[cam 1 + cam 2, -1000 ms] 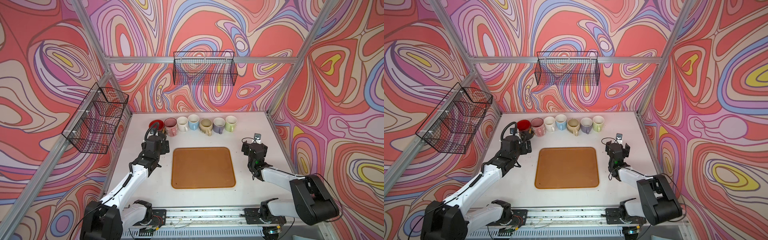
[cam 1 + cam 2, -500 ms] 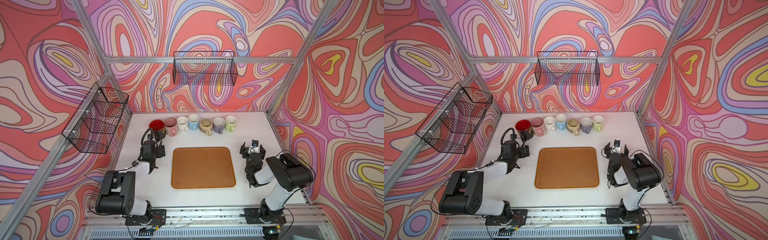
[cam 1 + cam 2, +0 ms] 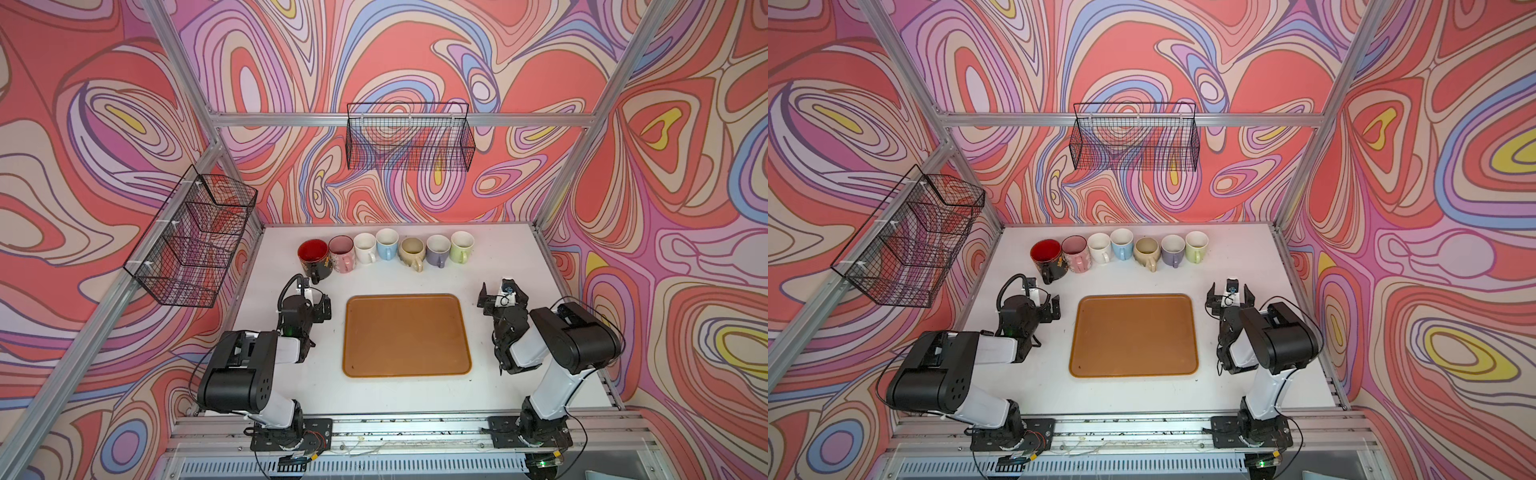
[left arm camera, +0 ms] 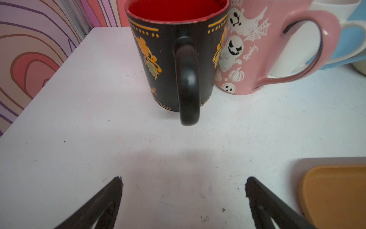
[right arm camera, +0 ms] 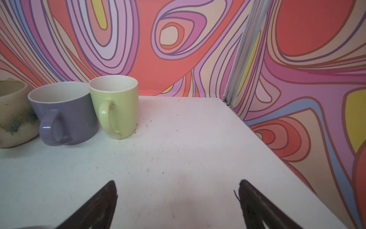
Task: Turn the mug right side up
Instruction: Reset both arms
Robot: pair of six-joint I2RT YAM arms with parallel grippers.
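Note:
A black mug (image 3: 312, 257) with a red inside stands upright at the left end of a row of mugs along the back of the white table (image 3: 291, 395). Its handle (image 4: 188, 79) points toward my left gripper (image 4: 183, 184). That gripper (image 3: 311, 309) is open and empty, a short way in front of the mug, not touching it. My right gripper (image 5: 177, 188) is open over bare table on the right side (image 3: 503, 297), holding nothing. Both arms are folded back in both top views.
Right of the black mug stand pink (image 3: 341, 253), white (image 3: 365, 248), blue (image 3: 387, 244), beige (image 3: 412, 251), purple (image 5: 63, 115) and green (image 5: 116, 107) mugs, all upright. An orange tray (image 3: 407, 334) lies between the arms. Wire baskets hang on the left wall (image 3: 195, 237) and back wall (image 3: 409, 141).
My left gripper has drawn back from the black mug toward the front. Both arms have folded in from a stretched pose. The mugs have not moved.

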